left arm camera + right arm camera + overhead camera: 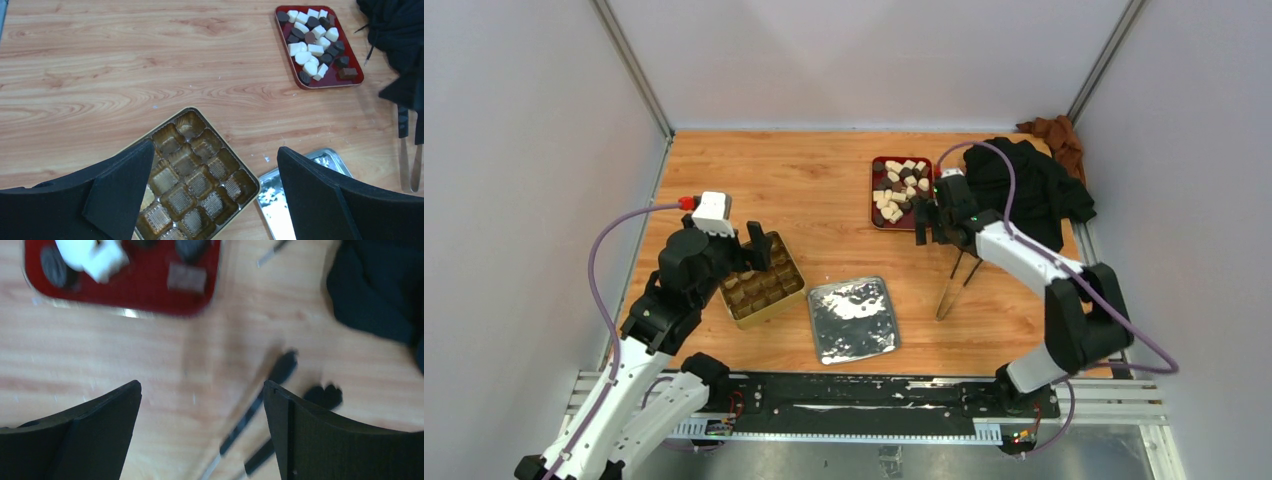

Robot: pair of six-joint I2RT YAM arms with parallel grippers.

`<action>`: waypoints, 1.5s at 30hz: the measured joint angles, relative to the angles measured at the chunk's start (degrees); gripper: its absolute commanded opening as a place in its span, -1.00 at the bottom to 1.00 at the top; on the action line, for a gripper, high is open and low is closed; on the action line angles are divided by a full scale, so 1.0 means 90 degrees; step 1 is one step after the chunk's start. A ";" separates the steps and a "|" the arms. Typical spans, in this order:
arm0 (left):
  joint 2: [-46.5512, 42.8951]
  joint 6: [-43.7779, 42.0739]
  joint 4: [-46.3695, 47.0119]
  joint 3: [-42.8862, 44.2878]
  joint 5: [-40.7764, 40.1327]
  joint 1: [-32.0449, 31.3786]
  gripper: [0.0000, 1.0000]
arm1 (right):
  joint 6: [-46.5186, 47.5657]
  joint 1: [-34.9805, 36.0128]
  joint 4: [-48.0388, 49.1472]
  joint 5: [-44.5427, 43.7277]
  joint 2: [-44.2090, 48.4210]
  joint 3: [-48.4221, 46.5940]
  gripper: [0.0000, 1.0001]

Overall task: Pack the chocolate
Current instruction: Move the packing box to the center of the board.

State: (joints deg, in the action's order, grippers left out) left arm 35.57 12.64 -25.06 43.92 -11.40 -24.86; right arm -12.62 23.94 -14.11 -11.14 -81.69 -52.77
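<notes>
Jaws spread wide on both arms, nothing between either pair. The left jaws hang over the far edge of the square gold tin (200,165) with brown grid compartments, which sits on the pale wooden counter (804,190) at the near left. The right jaws hover above the counter just beside the near right corner of the red rectangular tray (331,80), over the black-tipped end of the slim metal tongs (952,285) lying flat there. The right wrist view is blurred.

Chocolate chunks (311,47), small, cream-white and dark brown mixed, lie piled in the red tray toward the far right of the counter, well apart from the tin.

A shiny silver rectangular lid (854,318) lies flat just to the right of the tin, near the front edge. A crumpled black cloth (1034,190) is heaped to the right of the red tray, and a brown cloth (1056,135) is bunched in the far right corner.
</notes>
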 measured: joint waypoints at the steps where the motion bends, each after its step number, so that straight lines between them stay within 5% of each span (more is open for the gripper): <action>1: 0.0000 -0.0002 -0.0005 0.0000 0.0000 0.0000 1.00 | 0.0024 0.0002 0.0053 -0.0053 -0.0313 -0.0260 0.94; 10: 0.0000 -0.0214 -0.0114 0.0000 -0.0270 -0.0034 1.00 | 0.0437 0.0002 0.0466 -0.0520 -0.2591 -0.2317 0.95; 18: 0.0015 -0.0289 -0.0117 0.0000 -0.0321 -0.0104 1.00 | 0.0678 0.0002 0.0410 -0.0656 -0.3259 -0.2560 0.94; 28: 0.0027 -0.0318 -0.0117 0.0000 -0.0328 -0.0138 1.00 | 0.0850 0.0104 0.0289 -0.0690 -0.3225 -0.2334 0.93; 45: 0.0049 -0.0267 -0.0126 0.0000 -0.0556 -0.0138 1.00 | 0.1025 0.0430 -0.0362 -0.0886 -0.1768 -0.0765 0.93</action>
State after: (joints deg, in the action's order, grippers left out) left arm 36.01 10.24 -26.20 43.92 -16.40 -26.11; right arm -3.40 27.81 -17.37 -19.11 -97.60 -59.66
